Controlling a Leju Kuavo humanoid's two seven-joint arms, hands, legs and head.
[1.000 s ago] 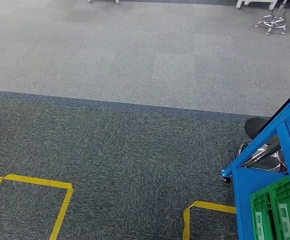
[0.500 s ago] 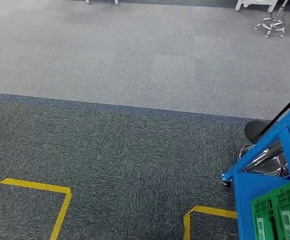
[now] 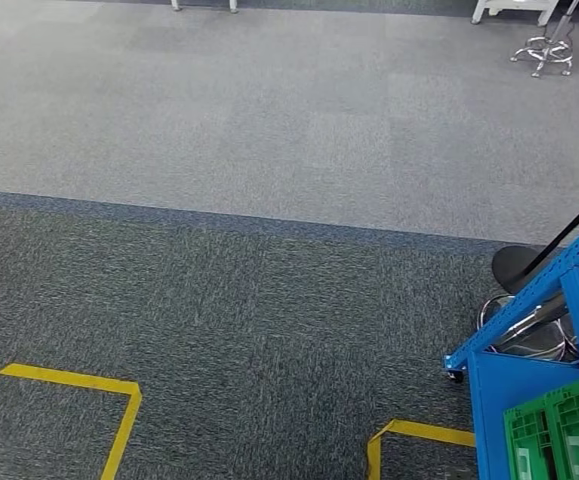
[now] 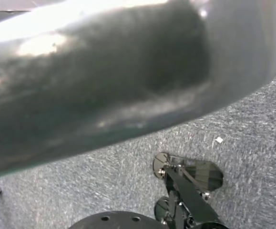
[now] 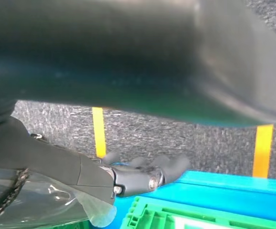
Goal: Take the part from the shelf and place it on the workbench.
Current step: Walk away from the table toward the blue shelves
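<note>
The head view looks down on a carpeted floor (image 3: 271,150), pale grey farther off and dark speckled grey nearer, with yellow tape outlines (image 3: 124,420) marked on the dark part. At the lower right corner stands a blue metal shelf (image 3: 527,300) with a slanted frame, and a green slotted plastic crate (image 3: 558,440) sits in its lower level; shiny metal rings or cables (image 3: 531,335) lie behind the frame, beside a dark round base (image 3: 514,262). In the right wrist view the right hand (image 5: 143,174) reaches out above the blue shelf edge (image 5: 230,191) and the rim of the green crate (image 5: 158,219), its dark fingers (image 5: 172,166) extended and slightly apart, holding nothing. No part can be made out inside the crate from these views, so its place relative to the fingers cannot be told. The left wrist view shows dark carpet and a blurred grey cover; whether the left hand's fingers are apart or together cannot be told.
</note>
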